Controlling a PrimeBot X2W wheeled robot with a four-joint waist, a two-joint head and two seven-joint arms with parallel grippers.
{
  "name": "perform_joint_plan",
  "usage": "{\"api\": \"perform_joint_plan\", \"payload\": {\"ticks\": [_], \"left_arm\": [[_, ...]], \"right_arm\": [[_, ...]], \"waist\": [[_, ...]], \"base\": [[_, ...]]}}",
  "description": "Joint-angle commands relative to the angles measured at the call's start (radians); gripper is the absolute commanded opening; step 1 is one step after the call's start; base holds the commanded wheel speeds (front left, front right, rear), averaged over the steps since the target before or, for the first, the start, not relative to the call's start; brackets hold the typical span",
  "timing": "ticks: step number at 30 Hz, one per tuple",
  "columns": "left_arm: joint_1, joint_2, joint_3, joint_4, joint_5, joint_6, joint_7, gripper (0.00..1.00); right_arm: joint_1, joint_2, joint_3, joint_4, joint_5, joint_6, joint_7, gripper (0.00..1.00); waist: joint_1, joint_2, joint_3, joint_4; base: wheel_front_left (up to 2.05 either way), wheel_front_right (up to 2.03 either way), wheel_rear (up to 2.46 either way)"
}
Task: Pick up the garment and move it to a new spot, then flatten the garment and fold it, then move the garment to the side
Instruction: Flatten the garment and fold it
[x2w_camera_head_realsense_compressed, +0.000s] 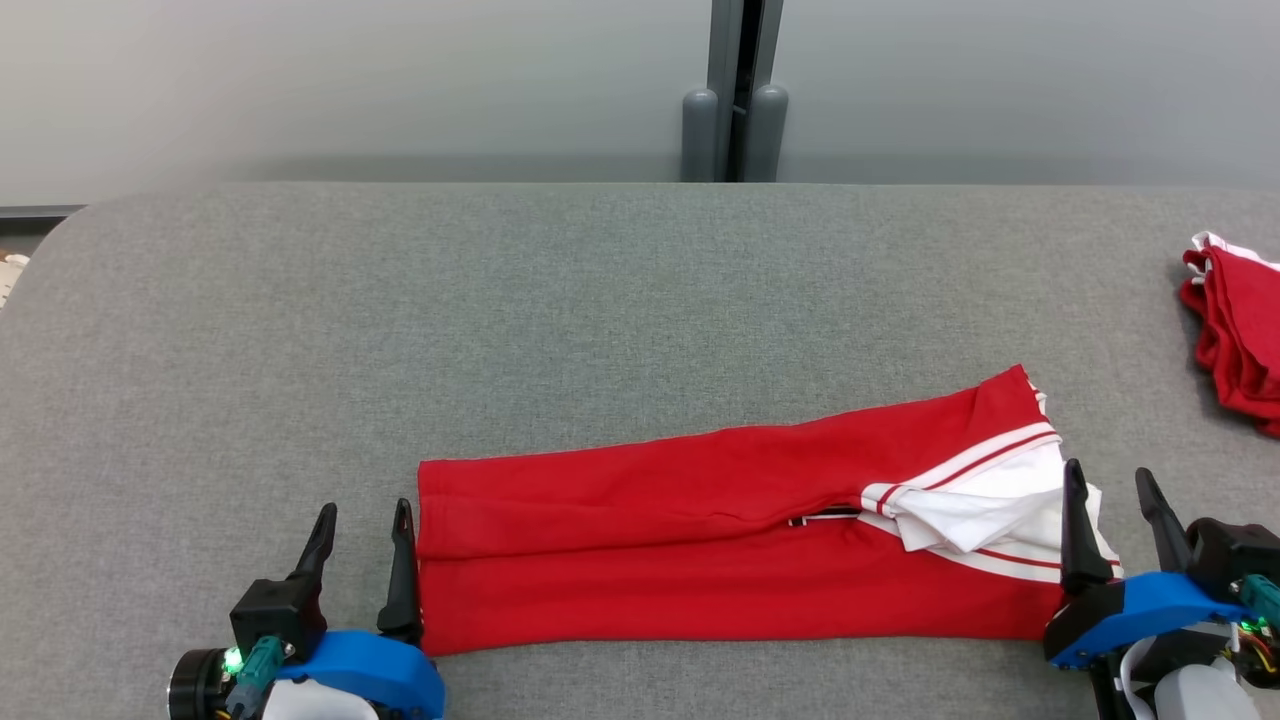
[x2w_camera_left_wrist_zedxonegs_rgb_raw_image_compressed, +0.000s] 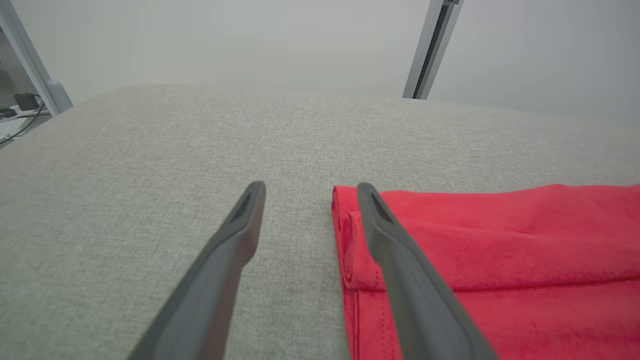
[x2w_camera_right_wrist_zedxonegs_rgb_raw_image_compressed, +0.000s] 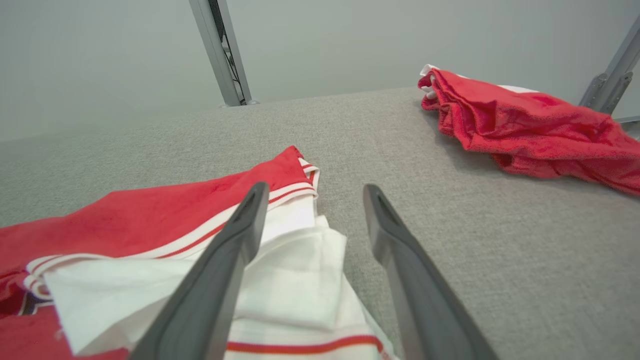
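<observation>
A red garment (x2w_camera_head_realsense_compressed: 700, 540) with white trim lies folded in a long strip near the front of the grey table (x2w_camera_head_realsense_compressed: 500, 300). Its white collar end (x2w_camera_head_realsense_compressed: 985, 515) is at the right. My left gripper (x2w_camera_head_realsense_compressed: 362, 528) stands open at the strip's left end, one finger at the red edge (x2w_camera_left_wrist_zedxonegs_rgb_raw_image_compressed: 350, 240), nothing held. My right gripper (x2w_camera_head_realsense_compressed: 1110, 500) stands open at the right end, its left finger over the white cloth (x2w_camera_right_wrist_zedxonegs_rgb_raw_image_compressed: 295, 280), the other over bare table. In the wrist views, the left gripper (x2w_camera_left_wrist_zedxonegs_rgb_raw_image_compressed: 310, 192) and right gripper (x2w_camera_right_wrist_zedxonegs_rgb_raw_image_compressed: 315, 192) each have their jaws wide apart.
A second red and white garment (x2w_camera_head_realsense_compressed: 1240, 340) lies bunched at the table's right edge, also in the right wrist view (x2w_camera_right_wrist_zedxonegs_rgb_raw_image_compressed: 525, 130). A grey post (x2w_camera_head_realsense_compressed: 735, 90) stands behind the table. Bare grey cloth spans the far half and the left.
</observation>
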Motion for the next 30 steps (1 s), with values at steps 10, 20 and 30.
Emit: {"api": "perform_joint_plan", "payload": {"ticks": [10,20,30], "left_arm": [[0.038,-0.002,-0.088,-0.038,-0.054,0.021,0.0,1.0],[0.015,-0.002,-0.115,-0.008,-0.055,0.014,0.0,1.0],[0.027,-0.002,-0.105,0.005,-0.049,0.012,0.0,1.0]], "right_arm": [[-0.089,-0.025,-0.014,0.136,-0.055,0.0,-0.003,1.0],[-0.176,-0.027,-0.047,0.442,-0.077,0.0,0.067,1.0],[-0.184,-0.064,0.003,0.502,0.028,-0.002,0.011,0.0]], "waist": [[0.0001,0.0,0.002,0.032],[0.0001,0.0,0.037,0.064],[0.0001,0.0,0.027,0.048]], "base": [[0.0,0.0,0.0],[0.0,0.0,0.0],[0.0,0.0,0.0]]}}
